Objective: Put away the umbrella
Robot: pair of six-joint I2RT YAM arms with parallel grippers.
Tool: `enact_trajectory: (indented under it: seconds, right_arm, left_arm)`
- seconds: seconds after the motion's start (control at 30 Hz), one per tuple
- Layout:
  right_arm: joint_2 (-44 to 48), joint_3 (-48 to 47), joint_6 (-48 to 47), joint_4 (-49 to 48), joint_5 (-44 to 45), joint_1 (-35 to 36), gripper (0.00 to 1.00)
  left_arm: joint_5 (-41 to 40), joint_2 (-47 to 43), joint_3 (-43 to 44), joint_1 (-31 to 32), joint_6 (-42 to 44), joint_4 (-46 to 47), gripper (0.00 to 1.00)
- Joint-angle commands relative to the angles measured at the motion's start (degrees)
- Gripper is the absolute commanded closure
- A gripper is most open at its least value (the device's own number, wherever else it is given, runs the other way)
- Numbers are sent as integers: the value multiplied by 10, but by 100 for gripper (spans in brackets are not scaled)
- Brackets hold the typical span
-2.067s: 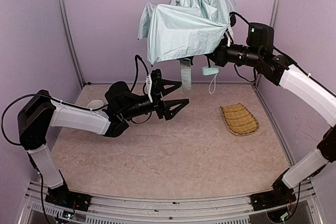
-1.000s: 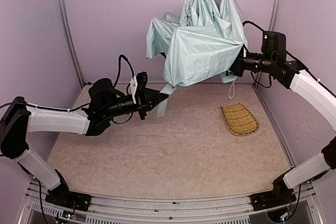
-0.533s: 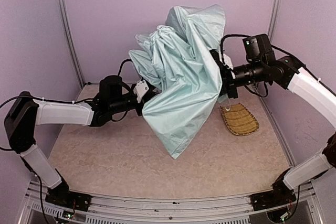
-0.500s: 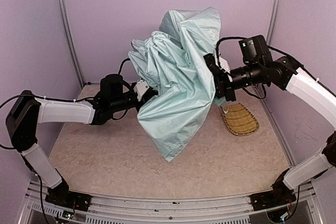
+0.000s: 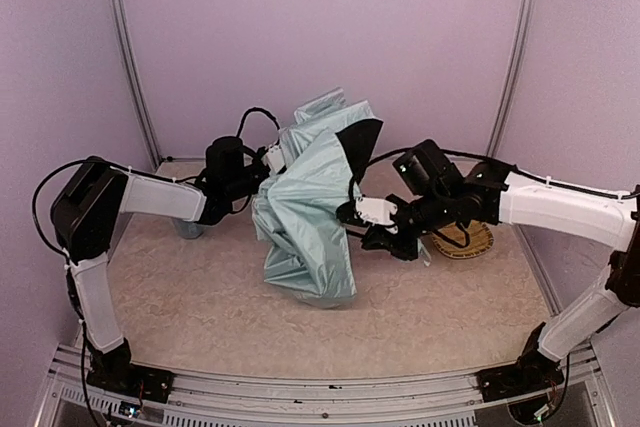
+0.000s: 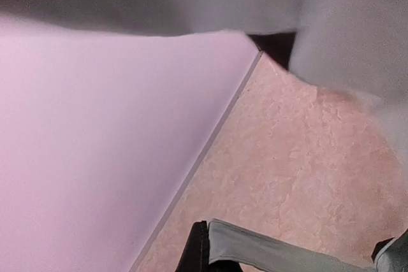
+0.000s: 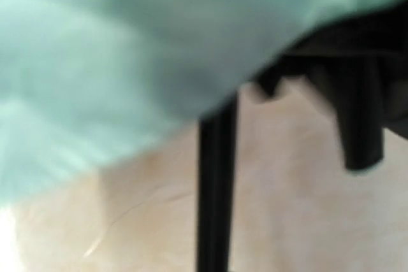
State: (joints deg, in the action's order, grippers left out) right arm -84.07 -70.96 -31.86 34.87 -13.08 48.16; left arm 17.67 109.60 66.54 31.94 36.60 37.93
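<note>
Mint fabric slumps onto the table centre: the umbrella, half collapsed. Left gripper pinches its far-left folds tight; right gripper is clamped on it from the right, beside the black underside.

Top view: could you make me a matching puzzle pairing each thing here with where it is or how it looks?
1 umbrella
2 tray
3 left gripper
4 right gripper

a straw-coloured, partly hidden
b on the umbrella's left, farther back
c pale green, slumped in the middle
d on the umbrella's right, nearer

Pairs: 1c, 2a, 3b, 4d.
</note>
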Motion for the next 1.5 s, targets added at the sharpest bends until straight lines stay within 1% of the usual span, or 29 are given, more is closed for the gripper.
enact_trajectory:
  seconds: [0.0, 0.07, 0.13, 0.23, 0.37, 0.5, 0.7, 0.73, 0.77, 0.83, 0.87, 0.9, 0.93, 1.03, 1.1, 1.13, 1.2, 1.27, 1.37, 1.43, 1.47]
  right_arm:
    - [20, 109, 3, -86, 123, 105, 100]
    - [7, 135, 9, -91, 134, 137, 100]
    - [-17, 153, 17, -82, 134, 152, 100]
    - [-56, 174, 37, -79, 126, 154, 100]
    - [-78, 198, 63, -113, 79, 152, 100]
    - [-96, 217, 72, -143, 47, 133, 100]
    - [-117, 215, 73, -143, 22, 117, 100]
    - [-117, 215, 74, -142, 18, 116, 100]
    - [-117, 216, 75, -140, 14, 114, 100]
    - [-115, 216, 76, -137, -5, 105, 100]
    - [-114, 215, 78, -135, -17, 100, 100]
    - [-114, 212, 79, -131, -32, 94, 100]
    - [-115, 208, 79, -126, -48, 88, 100]
    - [-128, 196, 78, -110, -87, 69, 100]
    - [-147, 183, 78, -91, -110, 56, 100]
    - [-157, 177, 78, -82, -120, 51, 100]
    - [-182, 166, 79, -68, -135, 41, 100]
    - [-203, 156, 80, -55, -142, 36, 100]
    - [-217, 147, 83, -45, -150, 25, 100]
    - [-212, 146, 88, -50, -149, 16, 100]
    - [-209, 144, 90, -51, -147, 11, 100]
  left_arm:
    - [36, 36, 32, 1, 29, 74, 100]
    - [50, 49, 46, 1, 33, 71, 100]
    - [60, 66, 57, 2, 38, 66, 100]
    - [61, 84, 66, 3, 39, 63, 100]
    - [48, 102, 72, 4, 39, 64, 100]
    - [-2, 125, 90, 6, 36, 81, 100]
    - [-103, 178, 148, 6, 24, 109, 100]
    - [-121, 189, 163, 7, 24, 101, 97]
    - [-148, 199, 189, 7, 21, 87, 80]
    - [-203, 219, 233, 9, 6, 53, 30]
    - [-235, 228, 264, 7, -7, 13, 14]
    - [-266, 238, 300, 5, -24, -28, 5]
    - [-291, 247, 339, 1, -50, -74, 2]
    - [-337, 265, 444, -17, -109, -200, 1]
    - [-345, 258, 475, -34, -152, -249, 1]
    - [-345, 248, 477, -43, -174, -263, 1]
    - [-346, 216, 460, -59, -216, -281, 1]
    - [-341, 159, 406, -63, -244, -281, 1]
    - [-253, 18, 213, -36, -221, -225, 1]
    - [-203, -80, 89, -1, -200, -190, 2]
    - [-180, -121, 40, 16, -195, -190, 4]
